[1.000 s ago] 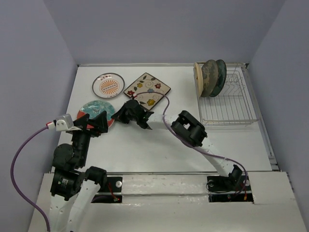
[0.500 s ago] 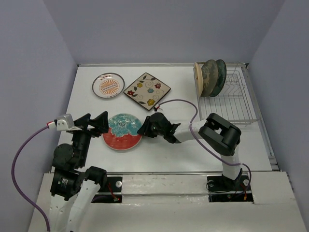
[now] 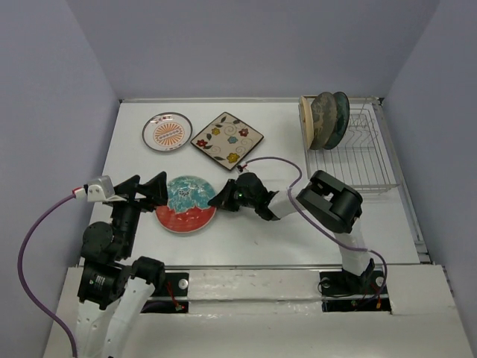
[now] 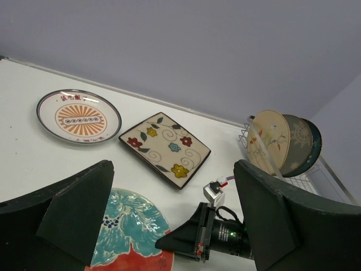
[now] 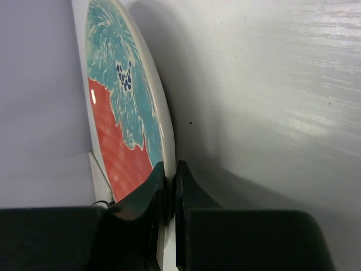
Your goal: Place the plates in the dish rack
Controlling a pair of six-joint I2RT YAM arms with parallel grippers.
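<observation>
Your right gripper [image 5: 170, 189] has its fingers [image 5: 144, 203] pressed together on the rim of the teal-and-red plate [image 3: 186, 203], the thin white edge caught between the two pads. From those fingertips the plate spreads away toward the left arm, low over the table [image 3: 261, 239]; you cannot tell from these views whether its far side rests on the surface or is slightly raised. Your left gripper [image 3: 145, 186] holds nothing. Its fingers [image 4: 73, 214] stand wide apart high above the table, and in the wrist view the plate's teal flower pattern shows low between them, with the right gripper's tip meeting the rim nearer the right finger. Straight out beyond the gap between the left fingers lies the square floral plate [image 3: 227, 139], flat on the table. Farther out and past the left finger lies the orange-sunburst plate [image 3: 167, 132], also flat, close to the square one but apart from it. The dish rack [image 3: 358, 160] sits well away from both grippers, far out past the right finger of the left gripper. Three plates stand on edge at its far end, leaning together: the cream plate [image 4: 269, 138] nearest the grippers, the grey tree-patterned plate [image 4: 296, 144] behind it, and the dark teal plate [image 4: 313, 148] last.
</observation>
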